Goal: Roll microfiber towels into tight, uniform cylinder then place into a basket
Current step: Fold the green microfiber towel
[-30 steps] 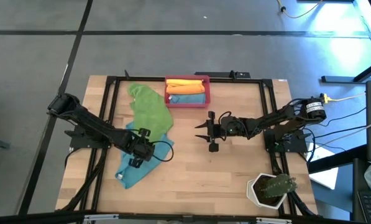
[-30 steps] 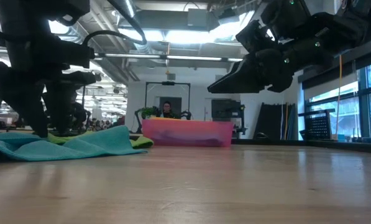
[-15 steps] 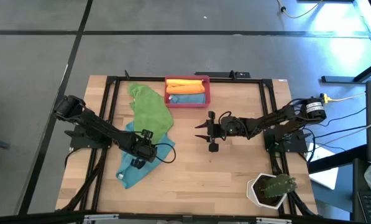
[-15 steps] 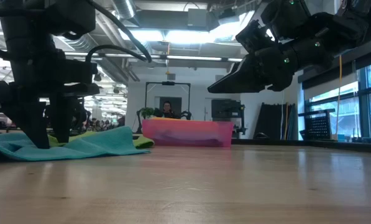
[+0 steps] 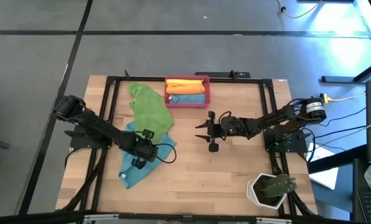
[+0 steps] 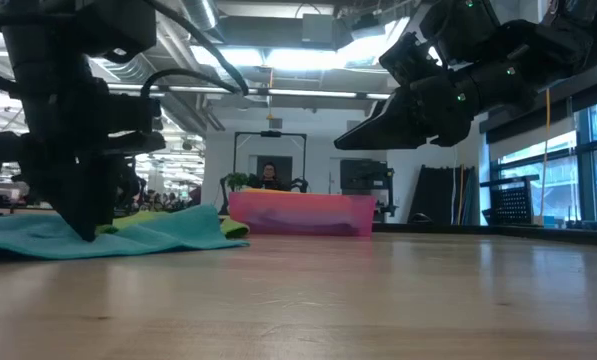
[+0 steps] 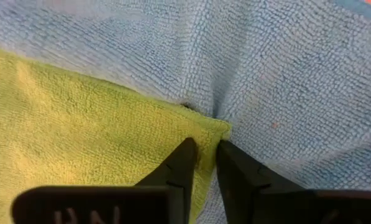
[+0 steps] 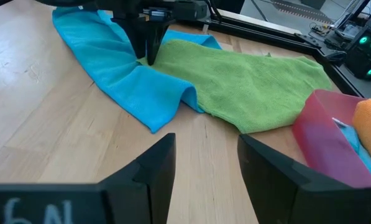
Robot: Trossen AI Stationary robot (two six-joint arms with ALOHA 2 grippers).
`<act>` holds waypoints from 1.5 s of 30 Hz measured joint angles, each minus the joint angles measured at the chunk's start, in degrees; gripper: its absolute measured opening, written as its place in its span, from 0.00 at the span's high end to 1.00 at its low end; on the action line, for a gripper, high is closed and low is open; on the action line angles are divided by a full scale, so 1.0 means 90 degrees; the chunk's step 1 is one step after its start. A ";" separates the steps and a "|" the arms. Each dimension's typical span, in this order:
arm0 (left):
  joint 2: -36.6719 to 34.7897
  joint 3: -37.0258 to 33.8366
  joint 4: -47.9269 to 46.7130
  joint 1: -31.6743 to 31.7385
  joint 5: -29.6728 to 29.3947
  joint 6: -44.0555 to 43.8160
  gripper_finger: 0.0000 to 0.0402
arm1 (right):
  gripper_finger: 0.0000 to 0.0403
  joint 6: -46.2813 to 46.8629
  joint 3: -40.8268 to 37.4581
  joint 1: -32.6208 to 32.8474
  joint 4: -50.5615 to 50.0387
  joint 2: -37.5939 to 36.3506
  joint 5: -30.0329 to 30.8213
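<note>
Now: left arm pinches a towel corner, rolling yet to start

Already the basket (image 5: 186,99) at the far edge of the tabletop (image 5: 222,174) holds three rolls, a yellow, an orange and a blue towel. Two cloths lie loose and overlapping on the left side: the green towel (image 5: 149,109) spread flat and the teal towel (image 5: 135,169) partly under it, nearer the front.

The left end effector (image 7: 205,158) is down on this pile, its fingers nearly closed right where the green towel's corner meets the teal cloth; whether it grips one layer or both I cannot tell. The right end effector (image 5: 202,132) hangs above bare wood at mid-table, fingers spread and holding nothing.

By my reading, the step in hand is picking out the next towel. Next comes pulling it free, laying it flat and square, then rolling it evenly.

No brand or label is legible; the wrist views show only partial white markings on the end effector bodies.
</note>
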 joint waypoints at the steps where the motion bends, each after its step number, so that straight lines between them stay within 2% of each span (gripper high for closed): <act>1: 0.0000 0.0022 -0.0003 0.0000 -0.0007 0.0000 0.88 | 0.57 0.0002 0.0000 0.0000 0.0002 0.0001 0.0000; 11: 0.0000 0.0468 -0.0008 0.0018 -0.0049 0.0462 0.99 | 0.57 0.0019 0.0000 0.0000 0.0000 -0.0001 -0.0002; 32: -0.0002 0.0609 0.0273 0.0298 0.0089 0.0469 0.78 | 0.57 0.0157 0.0000 -0.0002 0.0000 0.0000 -0.0005; 39: -0.0005 0.0609 0.0298 0.0299 -0.0119 0.0466 0.80 | 0.57 0.0163 0.0000 -0.0002 0.0000 -0.0001 -0.0005; 45: -0.0007 0.0609 0.0286 0.0315 -0.0286 0.0500 0.86 | 0.57 0.0175 0.0000 -0.0002 0.0000 -0.0001 -0.0004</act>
